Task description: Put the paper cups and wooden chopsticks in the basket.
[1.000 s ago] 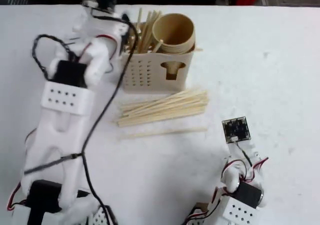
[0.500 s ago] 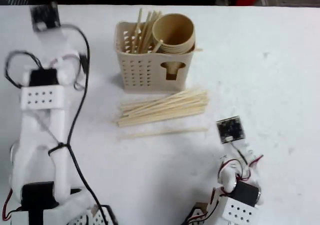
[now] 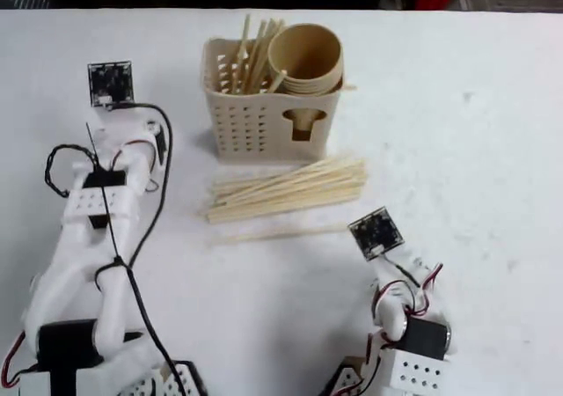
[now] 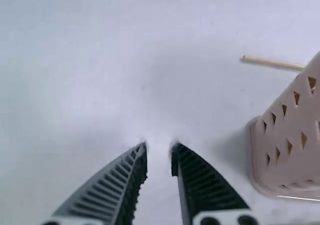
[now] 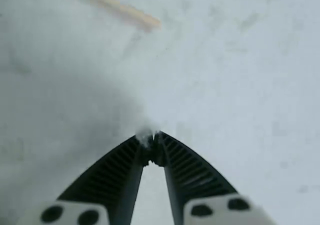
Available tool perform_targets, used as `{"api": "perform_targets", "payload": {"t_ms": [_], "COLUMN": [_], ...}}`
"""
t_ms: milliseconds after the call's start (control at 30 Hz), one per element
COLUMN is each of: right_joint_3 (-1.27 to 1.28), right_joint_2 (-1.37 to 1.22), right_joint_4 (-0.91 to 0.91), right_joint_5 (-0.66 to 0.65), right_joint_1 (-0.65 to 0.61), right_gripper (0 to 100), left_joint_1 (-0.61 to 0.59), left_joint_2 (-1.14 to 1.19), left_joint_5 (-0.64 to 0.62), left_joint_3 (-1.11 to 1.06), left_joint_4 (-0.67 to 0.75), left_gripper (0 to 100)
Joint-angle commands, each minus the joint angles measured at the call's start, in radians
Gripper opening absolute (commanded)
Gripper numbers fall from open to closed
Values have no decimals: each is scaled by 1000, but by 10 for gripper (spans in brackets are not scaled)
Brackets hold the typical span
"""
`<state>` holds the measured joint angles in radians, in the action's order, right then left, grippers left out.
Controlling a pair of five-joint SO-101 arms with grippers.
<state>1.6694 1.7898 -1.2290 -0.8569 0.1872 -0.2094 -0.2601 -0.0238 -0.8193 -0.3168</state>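
High view gives us the beige perforated plastic basket [image 3: 264, 123] at upper centre, tan paper cups [image 3: 306, 57] inside; a loose bundle of pale wooden chopsticks [image 3: 290, 189] lies just below it. We see the left gripper [image 4: 159, 152] slightly parted, the right gripper [image 5: 152, 141] closed on nothing.

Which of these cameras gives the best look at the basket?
The high view: the whole basket stands there, paper cups and chopsticks inside. The left wrist view catches one perforated corner of the basket.

Left hand [image 4: 159, 151] hangs slightly parted, right hand [image 5: 153, 144] pressed closed.
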Motion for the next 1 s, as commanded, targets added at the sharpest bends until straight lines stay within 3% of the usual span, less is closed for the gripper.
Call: {"api": "perform_targets", "payload": {"t_ms": [0,100,200,367,600,767,967], "right_joint_3": [-61,-130,-224,-446,-890,-1022,-1019], "right_joint_2": [10,4,-21,-272,-923,-1276,-1468], "right_joint_4": [180,328,355,357,348,346,139], "right_joint_5": [-46,71,189,298,442,400,-20], "right_joint_1": [50,96,90,45,-36,-151,-354], "right_gripper": [21,103,226,176,180,177,181], "left_joint_1": [15,15,15,15,15,15,16], "left_joint_2": [-35,-35,-35,-35,-33,-33,-31], "left_joint_5": [11,11,11,11,11,12,12], "left_joint_3": [5,5,5,3,-8,-9,-6], "left_joint_4": [26,26,28,26,29,29,29], "left_gripper": [95,95,95,96,95,95,97]}}
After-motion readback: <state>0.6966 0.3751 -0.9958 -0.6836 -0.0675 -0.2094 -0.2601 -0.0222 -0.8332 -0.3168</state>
